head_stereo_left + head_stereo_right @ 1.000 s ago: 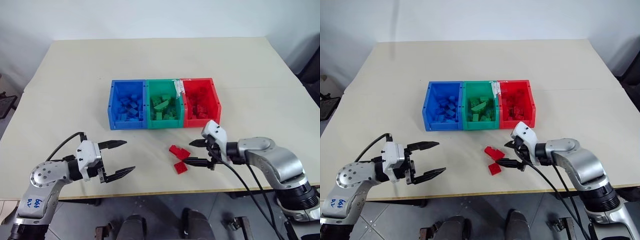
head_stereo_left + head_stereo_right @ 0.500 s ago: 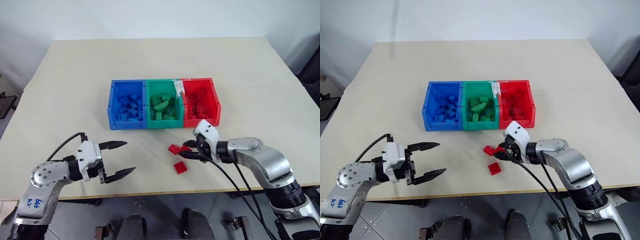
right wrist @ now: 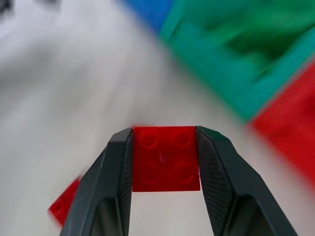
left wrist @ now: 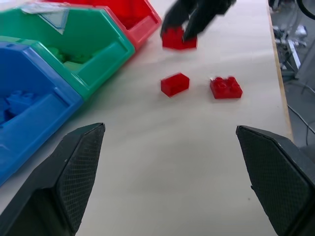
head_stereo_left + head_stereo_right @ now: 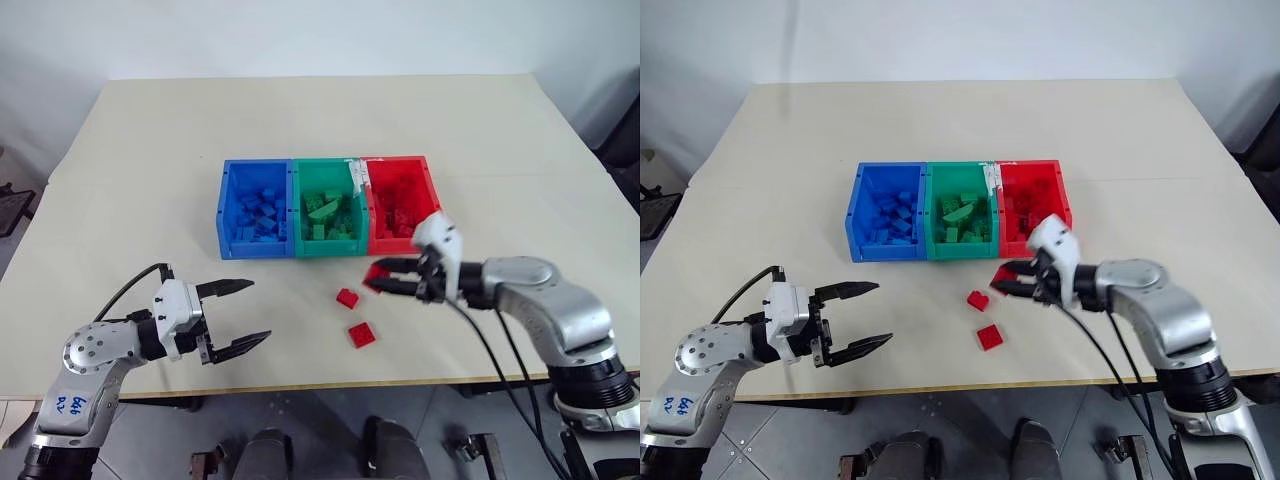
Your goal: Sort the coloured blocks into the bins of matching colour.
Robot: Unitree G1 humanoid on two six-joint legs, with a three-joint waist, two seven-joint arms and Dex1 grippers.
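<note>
A red brick (image 3: 166, 158) is clamped between the two fingers of the right gripper (image 5: 392, 277) and is held clear of the table (image 5: 520, 180). It is carried just in front of the red bin (image 5: 432, 200), whose near wall lies directly beyond the fingertips, so the coming move is judged to be a short lift over that wall, followed by a release. The held brick looks square, so no long axis needs to be lined up. The right arm is much the nearer to the red bin.

The left gripper (image 5: 232, 316) is held with its fingers wide apart and nothing between them, well apart from the bricks, on the blue bin's side.

Two more red bricks are left on the table, one (image 5: 347, 297) just beside the held brick and another (image 5: 361, 334) nearer the table's front edge.

The three bins are joined in a row: the blue bin (image 5: 224, 205) holds blue bricks, the green bin (image 5: 325, 166) green ones, and the red bin red ones.
</note>
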